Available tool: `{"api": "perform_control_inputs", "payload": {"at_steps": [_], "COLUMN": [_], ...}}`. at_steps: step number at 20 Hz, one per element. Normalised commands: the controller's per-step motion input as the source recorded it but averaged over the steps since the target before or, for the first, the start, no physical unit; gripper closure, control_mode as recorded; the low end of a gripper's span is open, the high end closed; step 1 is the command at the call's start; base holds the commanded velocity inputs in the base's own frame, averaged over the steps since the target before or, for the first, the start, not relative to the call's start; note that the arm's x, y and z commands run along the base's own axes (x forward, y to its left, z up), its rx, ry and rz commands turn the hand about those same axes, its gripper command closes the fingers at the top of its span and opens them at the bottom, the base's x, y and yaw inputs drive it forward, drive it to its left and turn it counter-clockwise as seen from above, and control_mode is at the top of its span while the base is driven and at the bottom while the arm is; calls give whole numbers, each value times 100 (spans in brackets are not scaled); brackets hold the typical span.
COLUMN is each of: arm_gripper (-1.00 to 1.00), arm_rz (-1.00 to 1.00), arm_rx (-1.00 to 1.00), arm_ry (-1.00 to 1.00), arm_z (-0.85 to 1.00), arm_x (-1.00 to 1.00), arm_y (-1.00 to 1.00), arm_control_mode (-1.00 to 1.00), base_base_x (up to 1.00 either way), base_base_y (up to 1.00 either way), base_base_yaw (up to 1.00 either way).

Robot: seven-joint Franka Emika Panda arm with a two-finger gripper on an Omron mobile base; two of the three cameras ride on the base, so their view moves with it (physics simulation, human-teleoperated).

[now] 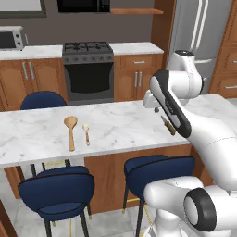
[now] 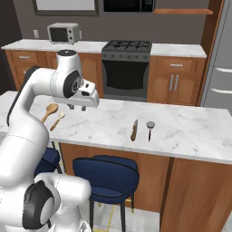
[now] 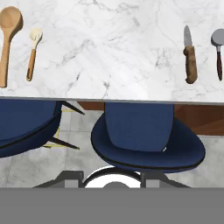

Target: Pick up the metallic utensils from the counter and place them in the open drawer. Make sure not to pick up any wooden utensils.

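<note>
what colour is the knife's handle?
Dark brown, below a grey blade. The knife shows best in the hand view, lying on the counter.

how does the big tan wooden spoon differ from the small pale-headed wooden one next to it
The big tan wooden spoon is longer and thicker than the small pale-headed wooden utensil. The spoon is one tan colour with a round bowl; the small one's head is paler than its handle. Both lie flat, roughly parallel, on the white marble counter.

Kitchen backdrop seen behind and below the island

A black-fronted gas stove [image 2: 126,63] is set between brown wooden cabinets [image 2: 176,84] under a dark grey wall [image 2: 27,20]; a microwave [image 2: 63,32] is placed on the back worktop (left end), and navy stools [image 3: 146,142] are tucked over a grey tiled floor [image 3: 39,168].
</note>
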Motion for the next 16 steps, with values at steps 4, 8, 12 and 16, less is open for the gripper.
{"api": "perform_control_inputs", "payload": {"at_steps": [4,8,12,16], "arm_gripper": [-100,-100,-100,-100], "arm_rz": [0,0,0,0], "arm_rx": [0,0,0,0], "arm_ry": [0,0,0,0], "arm_z": [0,0,0,0], "arm_x": [0,0,0,0], "arm_y": [0,0,0,0], "arm_control_mode": [100,100,100,100], "base_base_x": [0,0,0,10], "base_base_y": [0,0,-8,-54], "base_base_yaw": [0,0,-1,0]}}
